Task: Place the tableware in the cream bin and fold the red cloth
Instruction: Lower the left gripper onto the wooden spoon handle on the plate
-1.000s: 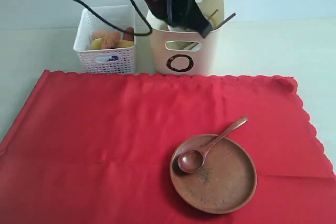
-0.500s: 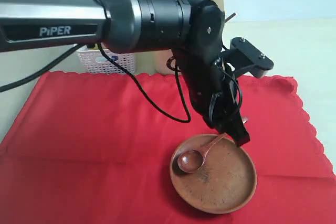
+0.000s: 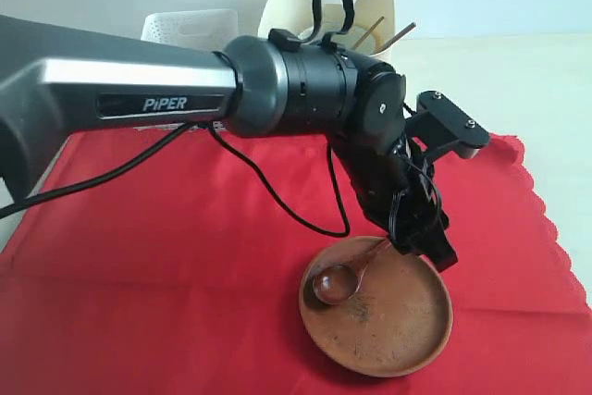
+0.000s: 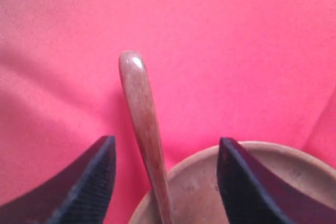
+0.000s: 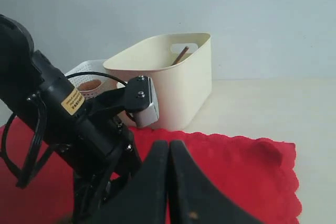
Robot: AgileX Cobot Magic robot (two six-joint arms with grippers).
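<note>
Finds left pincer [image 4: 165, 145] set low at the far-right rim of the round wooden plate [image 3: 388, 330] as seen in the exterior view, jaws apart, clamped on nothing. Records wooden spoon [image 3: 344, 277] lying with its bowl inside the plate and its handle leaning out over that same rim. Places the handle between the two dark ribbed fingers [image 4: 89, 182], touching neither in the left wrist view and nearer one finger than the other. Notes the handle's rounded tip reaching past the fingertips above the red cloth [image 3: 166, 256]; cannot tell whether the tip rests on the fabric or stands clear of it. Finds plate and spoon both on the cloth, toward its right half, with the cloth spread flat over the table [image 3: 518, 80], unfolded, its scalloped edge showing at the right. Locates cream bin [image 5: 178, 82] on the table just beyond the cloth's far edge, well apart from the left pincer, with chopsticks [image 3: 393, 39] poking above its rim. Notes white perforated basket [image 3: 190, 23] just beside the bin. Finds right pincer [image 5: 169, 153] with jaws pressed together, gripping nothing, held above the cloth; cannot place it in the exterior view.
</note>
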